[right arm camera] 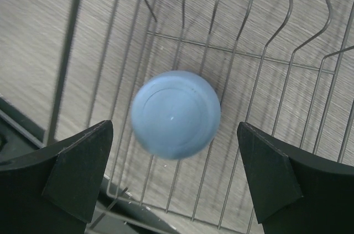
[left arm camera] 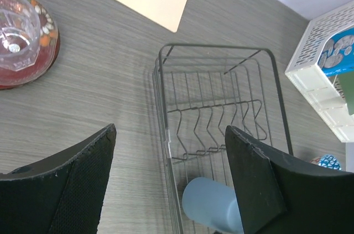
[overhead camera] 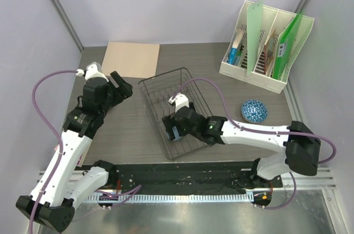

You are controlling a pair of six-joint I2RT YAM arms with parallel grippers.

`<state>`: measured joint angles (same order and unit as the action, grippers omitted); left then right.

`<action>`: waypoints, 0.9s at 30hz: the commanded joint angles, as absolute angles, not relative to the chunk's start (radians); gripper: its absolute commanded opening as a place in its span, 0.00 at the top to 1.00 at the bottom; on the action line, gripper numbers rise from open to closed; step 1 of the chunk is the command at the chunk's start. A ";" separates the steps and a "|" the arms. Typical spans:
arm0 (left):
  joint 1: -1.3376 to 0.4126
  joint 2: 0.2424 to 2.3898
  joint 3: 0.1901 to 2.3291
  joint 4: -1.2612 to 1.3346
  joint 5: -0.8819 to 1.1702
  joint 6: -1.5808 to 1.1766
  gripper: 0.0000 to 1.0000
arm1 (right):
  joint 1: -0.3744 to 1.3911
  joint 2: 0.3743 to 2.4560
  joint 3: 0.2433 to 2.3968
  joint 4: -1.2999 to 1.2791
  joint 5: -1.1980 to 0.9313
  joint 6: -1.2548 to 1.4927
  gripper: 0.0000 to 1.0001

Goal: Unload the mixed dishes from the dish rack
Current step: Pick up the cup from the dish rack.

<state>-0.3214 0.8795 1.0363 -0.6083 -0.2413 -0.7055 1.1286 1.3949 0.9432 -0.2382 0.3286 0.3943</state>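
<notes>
Right wrist view, item one: light blue plastic cup (right arm camera: 176, 113), inside the dish rack (right arm camera: 265, 51) near its near-left corner, closed round end turned toward the camera; whether it stands inverted or leans on the wires cannot be told. Right gripper (right arm camera: 174, 128) hangs directly over it, fingers spread wide on either side and not touching, apparently so placed to descend and close around the cup's body. Item two: dish rack, dark wire with rows of prongs, holding the cup and no other dish visible. Item three: small dark red round plate (left arm camera: 51, 51), on the table left of the rack, carrying the clear glass tumbler (left arm camera: 16, 29) upright on it. Item four: blue-and-white patterned bowl (overhead camera: 254, 110), on the table right of the rack, apart from it. Left gripper (overhead camera: 123, 86), fingers parted and holding nothing, sits above bare table between plate and rack, seemingly kept clear of the right arm's work. Judged: three dishes out, cup outstanding.
</notes>
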 commanded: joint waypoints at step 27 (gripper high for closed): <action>-0.327 0.887 0.956 -0.545 -0.158 -0.736 0.22 | 1.127 0.999 0.964 -0.164 0.475 0.341 0.79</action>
